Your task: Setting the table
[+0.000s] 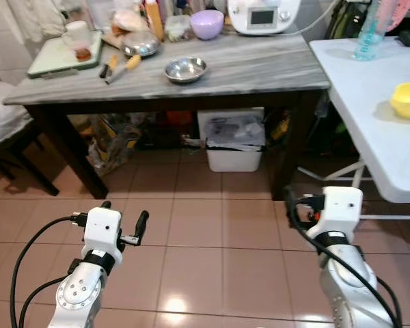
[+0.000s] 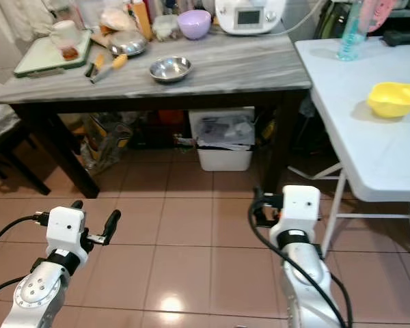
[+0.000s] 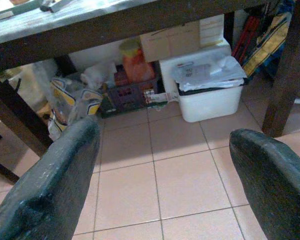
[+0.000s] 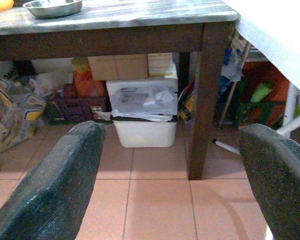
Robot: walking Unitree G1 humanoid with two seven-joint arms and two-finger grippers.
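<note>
Black-fingered, both grippers are held at about table-top height over the tiled floor with jaws spread wide and holding nothing: the left gripper at 7 o'clock of the head view, the right gripper at 5 o'clock. Tableware lies well apart from both. A steel bowl sits at 12 o'clock on the grey-topped table, with a second steel bowl and a purple bowl behind it and a knife just beside. A yellow bowl rests at 2 o'clock on the white folding table.

Probable risks: the white table's near corner stands close to the right arm, so a raised elbow could strike it; a wide reach toward the steel bowl may nudge the knife. Obstacles: a white bin and a bag beneath the grey-topped table, a dark chair at 9 o'clock, and the table's dark legs.
</note>
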